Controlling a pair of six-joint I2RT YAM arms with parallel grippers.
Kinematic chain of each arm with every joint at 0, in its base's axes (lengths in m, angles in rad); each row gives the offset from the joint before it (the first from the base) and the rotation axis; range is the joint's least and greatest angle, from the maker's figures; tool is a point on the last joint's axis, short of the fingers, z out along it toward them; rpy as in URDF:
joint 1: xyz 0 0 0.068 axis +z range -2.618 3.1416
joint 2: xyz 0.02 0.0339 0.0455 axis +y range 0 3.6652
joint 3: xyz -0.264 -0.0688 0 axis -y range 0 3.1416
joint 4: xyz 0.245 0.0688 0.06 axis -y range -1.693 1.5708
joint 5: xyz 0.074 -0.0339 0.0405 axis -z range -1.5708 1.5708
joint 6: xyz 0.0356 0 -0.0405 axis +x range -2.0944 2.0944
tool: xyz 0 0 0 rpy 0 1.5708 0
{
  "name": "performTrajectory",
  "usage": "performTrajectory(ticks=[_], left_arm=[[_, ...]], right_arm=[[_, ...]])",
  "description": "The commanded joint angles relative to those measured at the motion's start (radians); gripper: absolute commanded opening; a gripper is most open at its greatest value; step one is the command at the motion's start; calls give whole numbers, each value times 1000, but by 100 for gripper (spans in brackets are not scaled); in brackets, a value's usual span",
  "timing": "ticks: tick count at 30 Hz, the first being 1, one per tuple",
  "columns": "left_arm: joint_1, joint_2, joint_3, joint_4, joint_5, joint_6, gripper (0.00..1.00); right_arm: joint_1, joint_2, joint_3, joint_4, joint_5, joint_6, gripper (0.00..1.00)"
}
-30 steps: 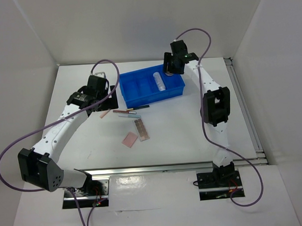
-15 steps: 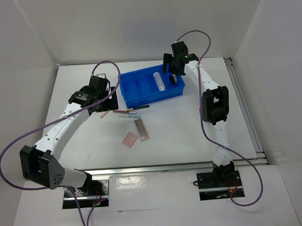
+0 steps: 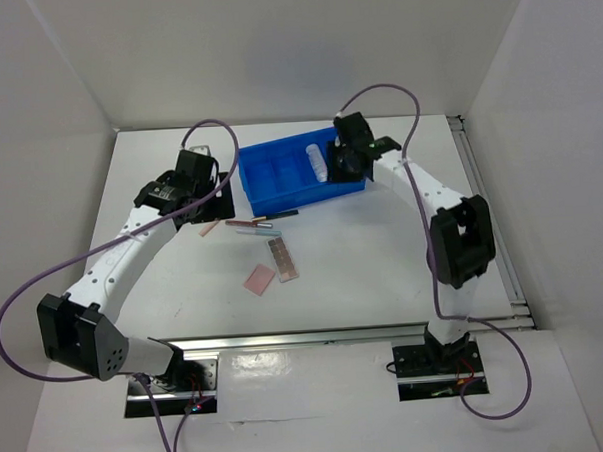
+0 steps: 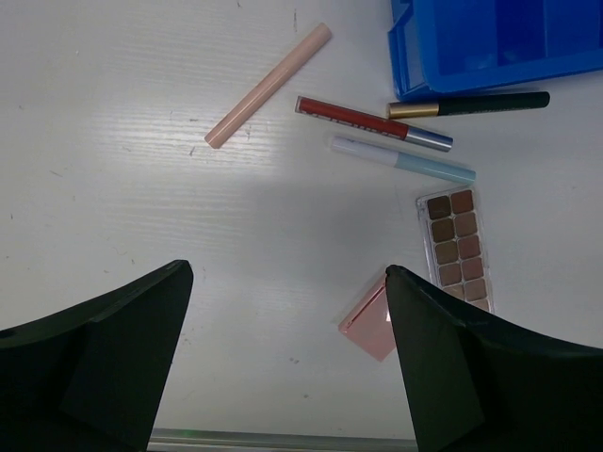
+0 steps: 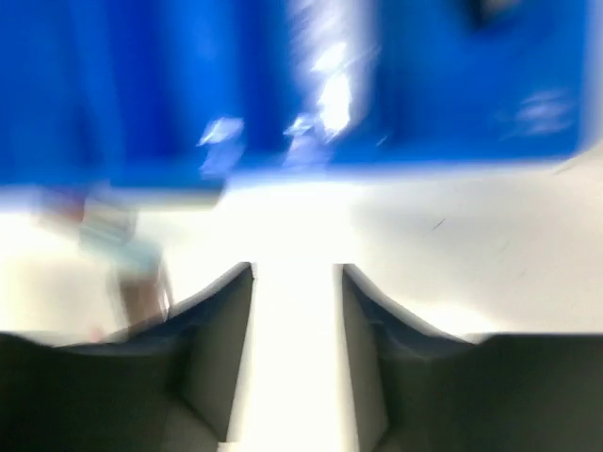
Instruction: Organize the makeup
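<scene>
Left wrist view: left gripper [image 4: 287, 273] spread wide near brown palette [image 4: 459, 250], pink square [image 4: 375, 322]; right wrist view: blurred right gripper [image 5: 295, 270] seems slightly apart.

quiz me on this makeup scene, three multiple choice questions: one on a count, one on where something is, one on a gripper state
1. How many thin sticks lie on the table outside the blue tray?
A two
B four
C seven

2. Where is the brown palette?
A inside the tray
B stacked on the sticks
C on the table beside the pink square

3. How is the left gripper?
A open and empty
B shut on the palette
C shut on a stick

Answers:
1 B: the left wrist view shows a pink stick, a red stick, a pale blue stick and a dark stick.
2 C: it lies flat on the table next to the square.
3 A: its fingers stand wide apart over bare table.
</scene>
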Motion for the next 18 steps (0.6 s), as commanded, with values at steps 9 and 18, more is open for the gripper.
performTrajectory(ticks=[9, 18], left_arm=[[-4, -86, 15, -8, -53, -86, 96], [-4, -131, 6, -28, -82, -86, 96]], right_arm=[[418, -158, -299, 31, -13, 60, 99], [472, -25, -198, 17, 69, 94, 93]])
